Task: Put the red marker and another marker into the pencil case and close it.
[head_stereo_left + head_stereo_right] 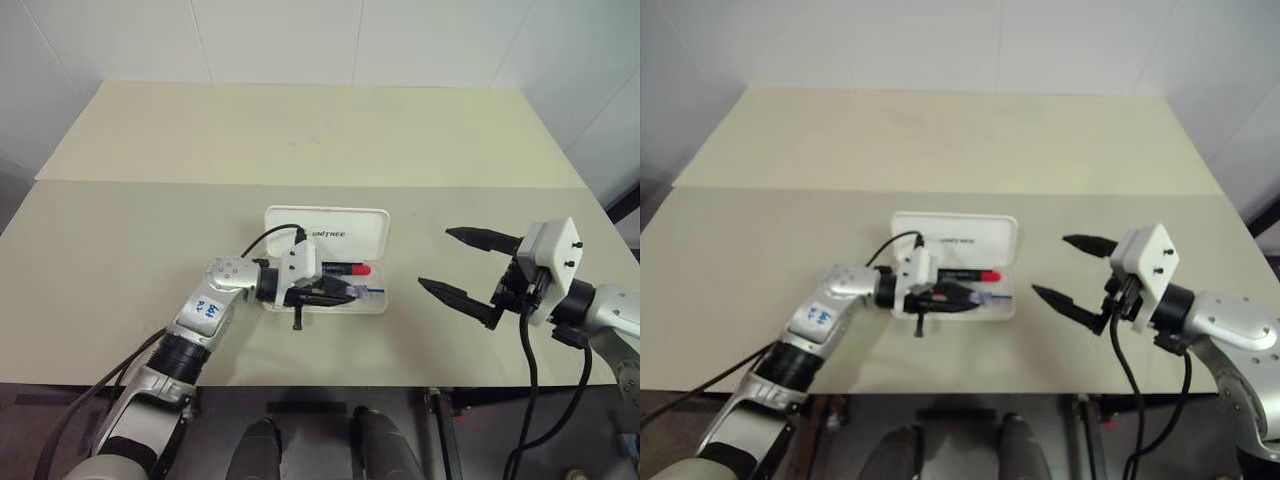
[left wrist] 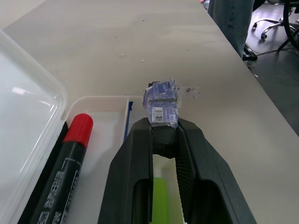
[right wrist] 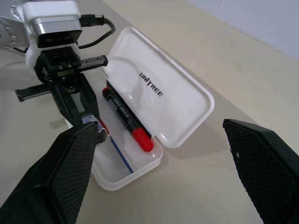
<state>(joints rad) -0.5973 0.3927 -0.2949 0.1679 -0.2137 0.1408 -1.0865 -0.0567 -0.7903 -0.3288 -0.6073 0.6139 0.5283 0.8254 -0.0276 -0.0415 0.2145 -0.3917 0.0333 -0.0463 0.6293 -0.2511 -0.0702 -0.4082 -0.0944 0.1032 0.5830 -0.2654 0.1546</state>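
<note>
Second step in hand: red marker [image 3: 125, 116] already lying in open pencil case [image 3: 175, 100], against hinge side. Left tool [image 2: 163, 135] clenched on another marker [image 2: 161, 105], poised over case's front compartment. Next: lower, release, withdraw, then swing lid down. Right tool [image 1: 460, 262] spread wide, holding nothing, beside case. Beige counter [image 1: 300, 130], white walls behind.

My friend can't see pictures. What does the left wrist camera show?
The left gripper holds the green marker over the open white pencil case. The red marker already lies inside, on a beige table.
</note>
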